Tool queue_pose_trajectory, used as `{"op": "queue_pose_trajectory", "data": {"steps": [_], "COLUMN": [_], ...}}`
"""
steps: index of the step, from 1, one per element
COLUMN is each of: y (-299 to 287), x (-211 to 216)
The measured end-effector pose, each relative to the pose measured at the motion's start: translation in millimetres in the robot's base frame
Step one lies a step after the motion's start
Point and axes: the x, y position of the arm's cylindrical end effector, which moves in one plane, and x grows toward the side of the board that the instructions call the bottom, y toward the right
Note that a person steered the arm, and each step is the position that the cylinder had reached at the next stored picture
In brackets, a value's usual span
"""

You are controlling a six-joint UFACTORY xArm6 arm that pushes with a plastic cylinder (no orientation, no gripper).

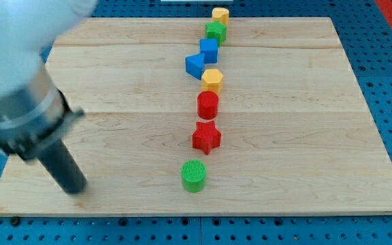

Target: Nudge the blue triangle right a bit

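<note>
The blue triangle (194, 65) lies on the wooden board (114, 102) in a column of blocks near the middle. It touches a blue cube (209, 50) at its upper right and sits just above-left of a yellow hexagon (212, 79). My rod comes down from the view's upper left; my tip (75, 186) moves near the board's lower left, far from the blue triangle and apart from every block.
The column runs from the view's top: a yellow block (220, 15), a green block (216, 31), then below the hexagon a red cylinder (208, 105), a red star (207, 137) and a green cylinder (194, 175). Blue pegboard surrounds the board.
</note>
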Motion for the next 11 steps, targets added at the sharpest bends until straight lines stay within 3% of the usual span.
{"op": "queue_pose_trajectory", "data": {"steps": [1, 2, 3, 5, 9, 11], "y": [-1.2, 44.9, 89.0, 123.7, 184.5, 172.9], "x": [-92.6, -148.4, -167.4, -225.6, -219.6, -217.2]}}
